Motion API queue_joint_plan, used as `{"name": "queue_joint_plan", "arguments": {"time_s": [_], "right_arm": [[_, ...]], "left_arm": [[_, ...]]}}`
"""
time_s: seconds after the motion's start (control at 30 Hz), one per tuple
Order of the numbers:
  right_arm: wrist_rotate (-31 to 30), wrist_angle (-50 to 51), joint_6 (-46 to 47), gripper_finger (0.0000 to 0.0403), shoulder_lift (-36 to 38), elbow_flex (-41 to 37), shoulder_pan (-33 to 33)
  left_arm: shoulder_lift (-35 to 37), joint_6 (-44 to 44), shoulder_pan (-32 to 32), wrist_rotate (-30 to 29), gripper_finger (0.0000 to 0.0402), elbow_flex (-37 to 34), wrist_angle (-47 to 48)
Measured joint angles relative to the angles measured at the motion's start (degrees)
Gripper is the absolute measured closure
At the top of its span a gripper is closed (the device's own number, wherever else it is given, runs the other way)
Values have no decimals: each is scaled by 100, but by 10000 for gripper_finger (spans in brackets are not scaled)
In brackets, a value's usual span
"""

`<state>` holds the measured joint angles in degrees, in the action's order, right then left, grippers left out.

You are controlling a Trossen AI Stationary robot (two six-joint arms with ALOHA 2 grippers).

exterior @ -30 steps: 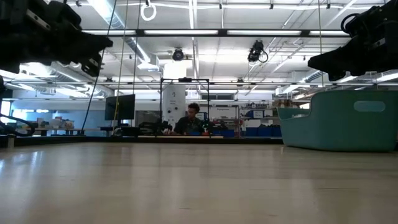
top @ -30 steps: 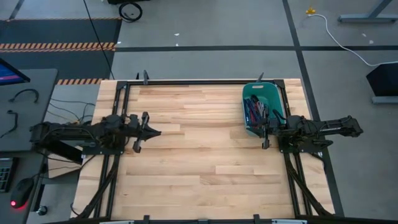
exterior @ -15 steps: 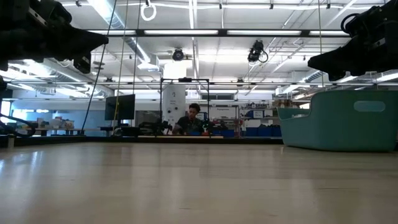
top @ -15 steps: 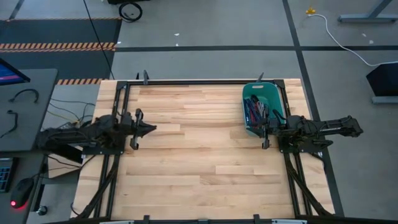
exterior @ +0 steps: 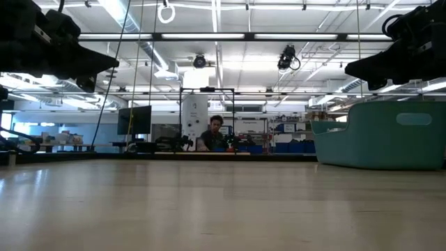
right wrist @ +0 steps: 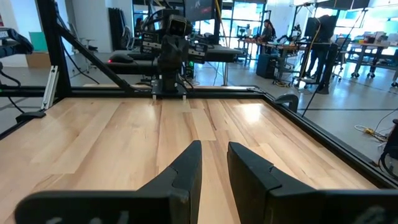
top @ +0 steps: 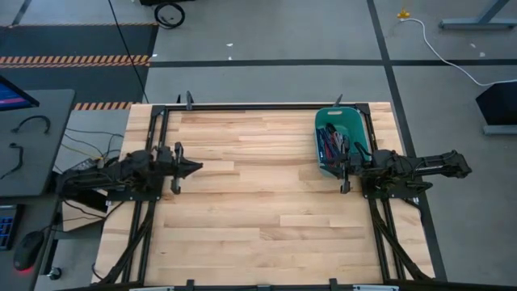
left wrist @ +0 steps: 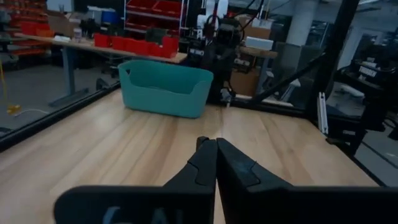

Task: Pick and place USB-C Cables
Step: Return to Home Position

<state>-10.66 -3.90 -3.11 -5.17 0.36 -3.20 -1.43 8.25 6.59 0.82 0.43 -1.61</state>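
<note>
Wooden table carries teal bin holding cables.

From above: faces straight down, far enough to take in the whole desk, both arms and the floor around.

From desk-top height at the near edge: faces level across the boards into the room beyond, very close to the surface.

From the left wrist: looks past the left end effector rightward across the desk to the teal bin and the right arm.

From the right wrist: looks past the right end effector leftward to the left arm.

Shares the wooden top across all four; catches the bin from above, low and left wrist.
</note>
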Motion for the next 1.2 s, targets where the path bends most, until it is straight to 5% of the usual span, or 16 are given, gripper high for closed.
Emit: {"name": "queue_joint_plan", "arguments": {"time_s": [1.2], "right_arm": [[7, -75, 0, 321, -9, 0, -1]], "left_arm": [[-41, -98, 0, 28, 381, -7, -402]]}}
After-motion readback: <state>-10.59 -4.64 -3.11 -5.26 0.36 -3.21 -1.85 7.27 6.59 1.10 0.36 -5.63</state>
